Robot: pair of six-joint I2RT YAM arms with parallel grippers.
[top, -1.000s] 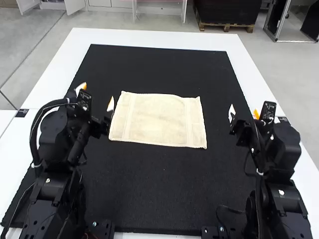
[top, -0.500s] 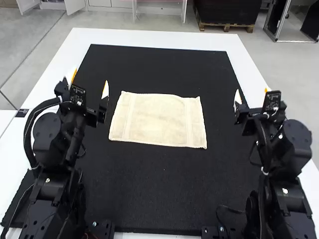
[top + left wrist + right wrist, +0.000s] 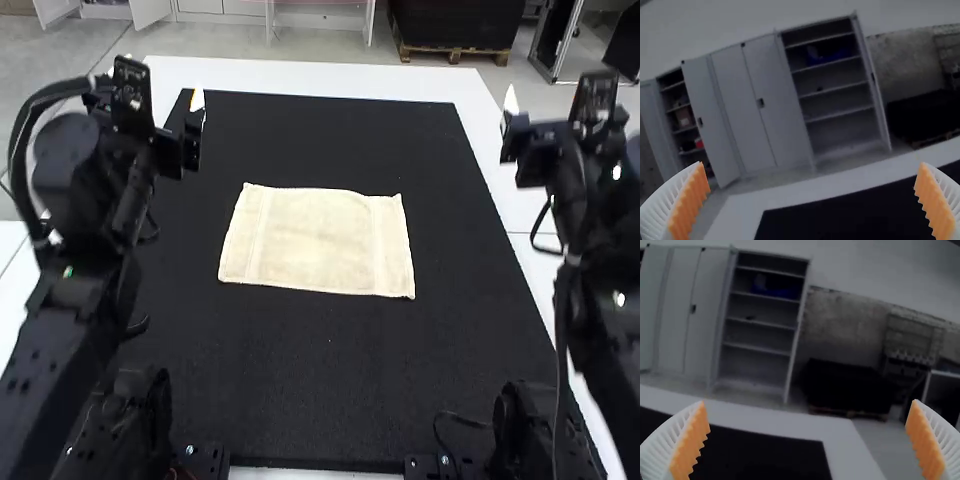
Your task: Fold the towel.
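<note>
Left arm [image 3: 85,195] and right arm [image 3: 590,240] have risen and swung outward; the towel [image 3: 316,240] is unmoved, so folding is probably not started yet. Both arms stand raised, left pincer [image 3: 811,162] and right pincer [image 3: 808,400] released, fingers wide apart. Farther in, the towel lies flat mid-mat [image 3: 330,370] on the counter [image 3: 350,80].

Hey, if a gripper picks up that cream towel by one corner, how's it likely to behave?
The towel will probably droop, since its edges look soft and slightly wavy. Its matte, cloth-like surface suggests decent grip. Lying flat and fairly thin, it's probably light.
</note>
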